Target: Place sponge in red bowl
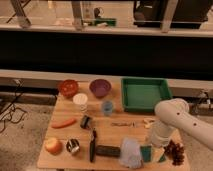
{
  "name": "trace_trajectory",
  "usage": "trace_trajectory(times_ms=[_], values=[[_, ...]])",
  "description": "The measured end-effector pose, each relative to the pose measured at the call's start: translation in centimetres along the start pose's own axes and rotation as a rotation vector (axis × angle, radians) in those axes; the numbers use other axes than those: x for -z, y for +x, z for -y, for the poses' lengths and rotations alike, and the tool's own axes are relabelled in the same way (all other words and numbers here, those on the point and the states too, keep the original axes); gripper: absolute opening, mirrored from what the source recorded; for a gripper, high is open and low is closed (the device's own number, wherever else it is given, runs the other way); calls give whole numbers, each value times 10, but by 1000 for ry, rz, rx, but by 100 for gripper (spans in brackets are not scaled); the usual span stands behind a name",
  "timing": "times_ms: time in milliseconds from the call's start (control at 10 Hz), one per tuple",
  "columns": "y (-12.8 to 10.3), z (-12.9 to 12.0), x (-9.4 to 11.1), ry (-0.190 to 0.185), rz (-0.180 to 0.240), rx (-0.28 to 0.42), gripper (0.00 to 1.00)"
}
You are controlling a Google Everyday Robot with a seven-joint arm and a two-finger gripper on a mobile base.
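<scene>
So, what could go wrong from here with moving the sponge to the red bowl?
1. The claw holds the sponge up off the table, between the cloth and the grapes; it may drop onto either.
2. The red bowl is at the far opposite corner; the carry could knock the blue cup or white cup, or end in the purple bowl beside it.
</scene>
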Motion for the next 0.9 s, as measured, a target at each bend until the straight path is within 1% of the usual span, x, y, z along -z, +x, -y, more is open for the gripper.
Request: trace_trajectory(times_ms=[100, 200, 300, 400, 600, 700, 900], values=[[-1, 1, 0, 0, 5, 6, 13], [-4, 3, 0, 4, 20, 14, 13], [-17, 14, 2, 11, 50, 33, 13], [-26, 22, 2, 20, 64, 44, 13], [-52, 49, 5, 43, 100, 74, 13], [-64, 67, 8, 55, 115, 93, 13], [-74, 95, 15, 78, 129, 116, 13]])
